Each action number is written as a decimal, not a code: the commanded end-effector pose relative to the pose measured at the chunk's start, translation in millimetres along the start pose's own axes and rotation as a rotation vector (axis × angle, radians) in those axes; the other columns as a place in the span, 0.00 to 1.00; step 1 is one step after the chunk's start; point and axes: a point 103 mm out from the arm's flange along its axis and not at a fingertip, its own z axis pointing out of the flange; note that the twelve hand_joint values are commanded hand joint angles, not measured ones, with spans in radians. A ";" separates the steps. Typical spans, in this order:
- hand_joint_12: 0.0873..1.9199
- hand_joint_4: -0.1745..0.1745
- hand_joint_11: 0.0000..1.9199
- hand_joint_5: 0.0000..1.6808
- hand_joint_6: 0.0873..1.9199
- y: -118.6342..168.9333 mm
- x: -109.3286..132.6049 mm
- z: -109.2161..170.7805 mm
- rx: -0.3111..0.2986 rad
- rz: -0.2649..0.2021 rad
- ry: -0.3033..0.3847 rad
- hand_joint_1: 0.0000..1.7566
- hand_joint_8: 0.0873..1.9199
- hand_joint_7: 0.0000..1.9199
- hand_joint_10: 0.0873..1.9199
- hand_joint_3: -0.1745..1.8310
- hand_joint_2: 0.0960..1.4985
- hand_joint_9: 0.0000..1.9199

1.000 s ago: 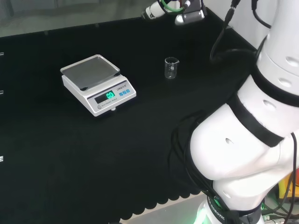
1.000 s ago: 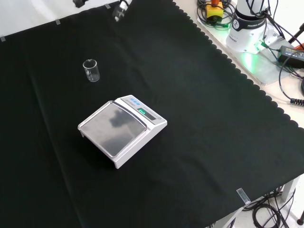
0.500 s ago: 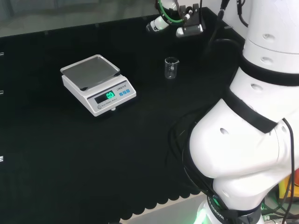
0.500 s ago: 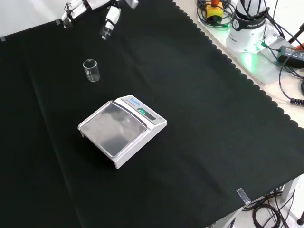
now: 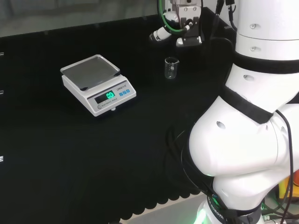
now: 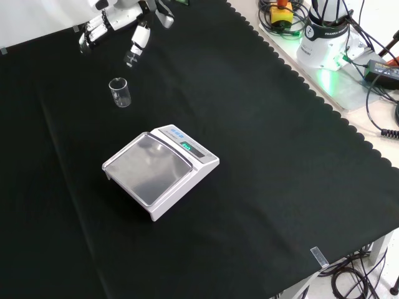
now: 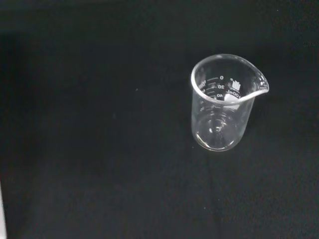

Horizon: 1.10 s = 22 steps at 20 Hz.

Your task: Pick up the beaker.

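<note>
Beaker (image 6: pixel 120 91) stands upright and empty on the counter (image 6: pixel 262 156), untouched. Robot hand (image 6: pixel 121 22) hovers just above and beyond it in the front view, fingers (image 6: pixel 90 34) spread wide, holding nothing.

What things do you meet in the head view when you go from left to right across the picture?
Scale → beaker → hand, a little to the right of the beaker and higher in the picture → the arm's big white links.
</note>
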 end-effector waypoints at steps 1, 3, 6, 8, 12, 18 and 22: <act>0.67 0.19 0.00 0.10 0.00 8.2 -4.0 32.5 -0.011 0.052 -0.005 0.24 0.00 0.03 0.18 0.03 0.64 0.00; 0.67 0.19 0.00 0.10 0.00 12.1 -4.4 40.8 0.006 0.058 -0.007 0.24 0.00 0.03 0.18 0.03 0.64 0.00; 0.67 0.19 0.00 0.10 0.00 21.7 -7.7 54.1 0.030 0.073 -0.017 0.24 0.00 0.03 0.18 0.04 0.64 0.00; 0.67 0.19 0.00 0.10 0.00 29.8 -10.7 62.4 0.054 0.073 -0.033 0.24 0.00 0.03 0.18 0.04 0.64 0.00; 0.67 0.19 0.00 0.10 0.00 43.3 -22.9 70.0 0.094 0.076 -0.067 0.24 0.00 0.03 0.18 0.04 0.64 0.00; 0.68 0.19 0.00 0.10 0.00 58.4 -39.1 78.8 0.141 0.096 -0.067 0.24 0.00 0.03 0.18 0.04 0.64 0.00; 0.68 0.19 0.00 0.10 0.00 64.3 -47.8 82.3 0.166 0.109 -0.058 0.24 0.00 0.03 0.18 0.04 0.64 0.00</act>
